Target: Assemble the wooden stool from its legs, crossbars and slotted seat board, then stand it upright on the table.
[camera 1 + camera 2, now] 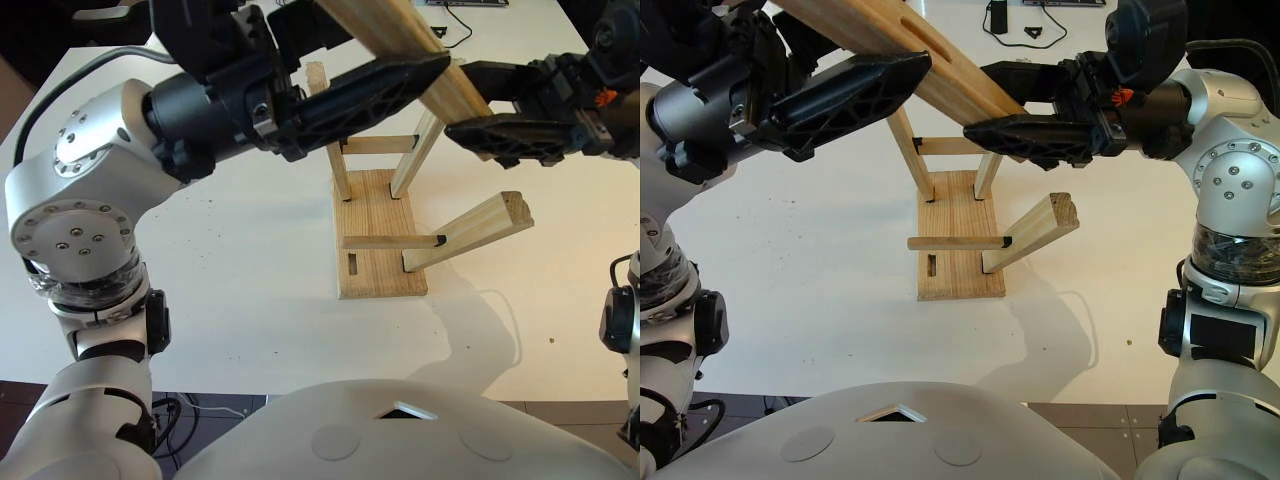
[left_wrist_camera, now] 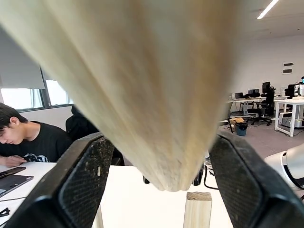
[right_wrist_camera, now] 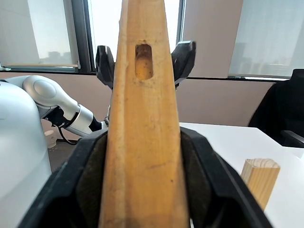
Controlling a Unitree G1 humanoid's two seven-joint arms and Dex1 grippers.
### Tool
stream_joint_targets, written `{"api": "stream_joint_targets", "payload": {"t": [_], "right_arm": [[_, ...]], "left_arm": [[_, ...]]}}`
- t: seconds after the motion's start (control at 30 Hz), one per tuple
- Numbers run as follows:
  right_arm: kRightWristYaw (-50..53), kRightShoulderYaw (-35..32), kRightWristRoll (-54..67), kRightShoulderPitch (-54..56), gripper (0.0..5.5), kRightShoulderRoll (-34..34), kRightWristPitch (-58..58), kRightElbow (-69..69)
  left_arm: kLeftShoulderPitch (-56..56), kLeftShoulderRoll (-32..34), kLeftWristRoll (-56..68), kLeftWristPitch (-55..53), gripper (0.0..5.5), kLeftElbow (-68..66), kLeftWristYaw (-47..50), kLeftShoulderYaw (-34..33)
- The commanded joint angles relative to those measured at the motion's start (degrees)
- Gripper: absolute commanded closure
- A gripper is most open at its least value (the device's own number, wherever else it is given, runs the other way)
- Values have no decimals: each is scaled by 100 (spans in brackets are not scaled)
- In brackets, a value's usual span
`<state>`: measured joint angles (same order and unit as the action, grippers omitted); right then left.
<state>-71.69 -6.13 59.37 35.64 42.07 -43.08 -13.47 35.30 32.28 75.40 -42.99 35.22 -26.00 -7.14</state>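
A loose wooden leg (image 1: 400,25) with a mortise slot (image 3: 144,61) hangs slanted above the table, held at its lower end. My left gripper (image 1: 425,55) is part open around its upper part, with fingers (image 2: 80,185) on either side. My right gripper (image 1: 977,98) is shut on its lower end. Beneath them the slotted seat board (image 1: 385,215) lies flat. Two legs (image 1: 415,155) stand upright at its far end, joined by a crossbar (image 1: 378,145). A third leg (image 1: 470,230) leans outward to the right at the near end, with a crossbar (image 1: 390,241) in it. An open slot (image 1: 354,263) shows at the near left.
The white table (image 1: 230,270) has free room to the left and in front of the board. A black device and cable (image 1: 995,18) lie at the far edge. The table's front edge runs close to my body.
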Motion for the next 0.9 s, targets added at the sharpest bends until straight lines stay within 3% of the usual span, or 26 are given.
{"api": "stream_joint_targets", "payload": {"t": [0.03,0.27,0.47,0.63,0.9], "right_arm": [[-223,82,-282,74,346,66,175,55],[-515,250,-915,-62,346,129,583,148],[-602,296,-1076,-86,346,140,733,165],[-505,329,-1159,-96,234,79,755,79],[-203,-358,-845,-217,231,73,691,465]], "left_arm": [[121,7,34,-15,214,-4,-10,95],[-191,254,38,-26,346,204,-429,40],[-570,407,-163,105,346,224,-870,-9],[-587,330,-262,297,346,86,-917,-42],[-467,666,-572,422,346,-206,-1226,-397]]}}
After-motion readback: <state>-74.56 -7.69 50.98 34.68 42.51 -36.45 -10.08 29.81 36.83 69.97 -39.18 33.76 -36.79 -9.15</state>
